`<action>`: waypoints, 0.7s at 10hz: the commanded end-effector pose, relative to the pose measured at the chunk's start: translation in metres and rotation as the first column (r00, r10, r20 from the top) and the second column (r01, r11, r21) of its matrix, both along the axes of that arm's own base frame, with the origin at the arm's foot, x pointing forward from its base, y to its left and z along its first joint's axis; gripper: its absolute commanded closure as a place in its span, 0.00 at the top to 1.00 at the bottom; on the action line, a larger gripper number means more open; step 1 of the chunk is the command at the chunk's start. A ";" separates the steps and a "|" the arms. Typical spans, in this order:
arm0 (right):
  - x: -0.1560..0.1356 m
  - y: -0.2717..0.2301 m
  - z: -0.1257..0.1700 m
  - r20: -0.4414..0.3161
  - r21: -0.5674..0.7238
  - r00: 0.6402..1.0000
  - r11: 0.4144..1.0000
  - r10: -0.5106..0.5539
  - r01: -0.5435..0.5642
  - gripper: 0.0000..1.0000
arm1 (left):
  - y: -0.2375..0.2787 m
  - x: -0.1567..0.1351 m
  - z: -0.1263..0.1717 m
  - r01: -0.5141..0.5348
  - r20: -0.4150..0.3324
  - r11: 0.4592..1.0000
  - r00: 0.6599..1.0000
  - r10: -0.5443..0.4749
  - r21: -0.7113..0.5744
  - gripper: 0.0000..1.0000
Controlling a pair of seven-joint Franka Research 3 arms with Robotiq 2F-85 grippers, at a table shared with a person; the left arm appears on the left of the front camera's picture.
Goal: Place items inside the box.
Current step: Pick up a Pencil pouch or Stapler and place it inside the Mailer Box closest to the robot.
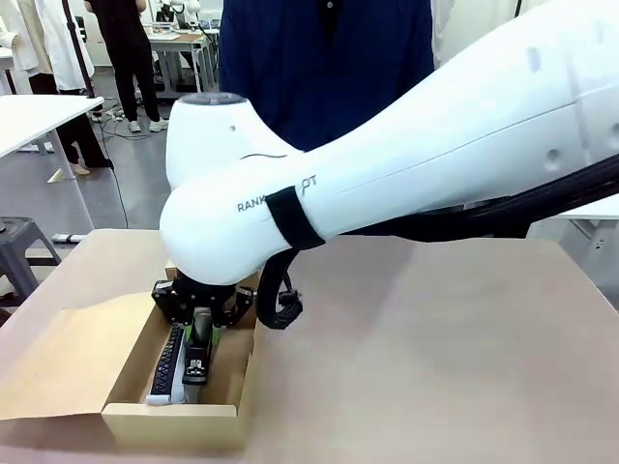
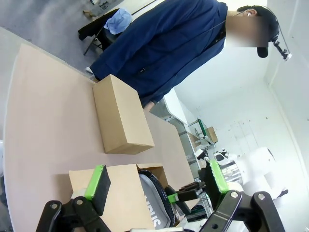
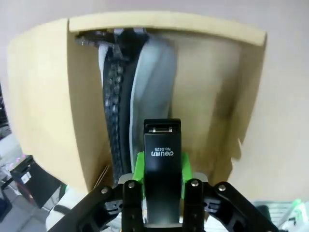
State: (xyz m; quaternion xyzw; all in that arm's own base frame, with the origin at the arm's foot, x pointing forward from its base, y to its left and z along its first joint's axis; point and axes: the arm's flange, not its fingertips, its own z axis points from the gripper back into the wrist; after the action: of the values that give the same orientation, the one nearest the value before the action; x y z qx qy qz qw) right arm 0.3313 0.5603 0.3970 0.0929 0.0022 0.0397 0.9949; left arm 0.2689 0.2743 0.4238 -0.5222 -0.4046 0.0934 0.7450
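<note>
The right claw (image 3: 162, 170) pinches the black tool (image 3: 161, 140) by its flat sides, one green pad on each face, inside the open box (image 1: 174, 421). The tool looks rigid, smooth and light, so a mid-body grip suits it. The grey fabric pouch (image 3: 155, 72), soft with a ribbed black zipper, lies alongside in the box. The box is matte cardboard. The left claw (image 2: 157, 180) is spread and empty.

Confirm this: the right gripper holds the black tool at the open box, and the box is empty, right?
Not empty: the right wrist view shows the grey pouch lying in the box. The right gripper does hold the black tool at it.
</note>
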 end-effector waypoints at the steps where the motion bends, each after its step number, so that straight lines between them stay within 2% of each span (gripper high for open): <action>1: 0.023 0.001 0.012 0.032 0.010 0.998 0.998 0.054 -0.054 0.22 | 0.000 0.001 0.001 -0.006 0.034 1.000 0.999 0.006 -0.007 1.00; 2: 0.022 -0.001 0.013 0.095 0.000 0.994 0.999 0.052 -0.052 0.22 | 0.000 0.001 0.001 -0.006 0.034 1.000 0.999 0.006 -0.007 1.00; 5: 0.023 -0.007 0.012 0.111 -0.002 0.991 0.997 0.071 -0.071 0.22 | 0.000 0.001 0.001 -0.006 0.034 1.000 0.999 0.006 -0.007 1.00; 6: 0.024 -0.008 0.013 0.087 0.007 0.994 0.998 0.065 -0.066 0.22 | 0.000 0.001 0.001 -0.006 0.034 1.000 0.999 0.006 -0.007 1.00; 7: 0.025 -0.008 0.014 0.056 0.011 0.997 0.999 0.045 -0.045 0.70 | 0.000 0.001 0.001 -0.006 0.034 1.000 0.999 0.006 -0.007 1.00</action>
State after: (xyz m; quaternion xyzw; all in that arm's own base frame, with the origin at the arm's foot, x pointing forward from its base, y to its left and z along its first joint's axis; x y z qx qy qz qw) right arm 0.3587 0.5570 0.4087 0.0947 -0.0272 0.0723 0.9925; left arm 0.2689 0.2744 0.4238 -0.5222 -0.4046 0.0934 0.7450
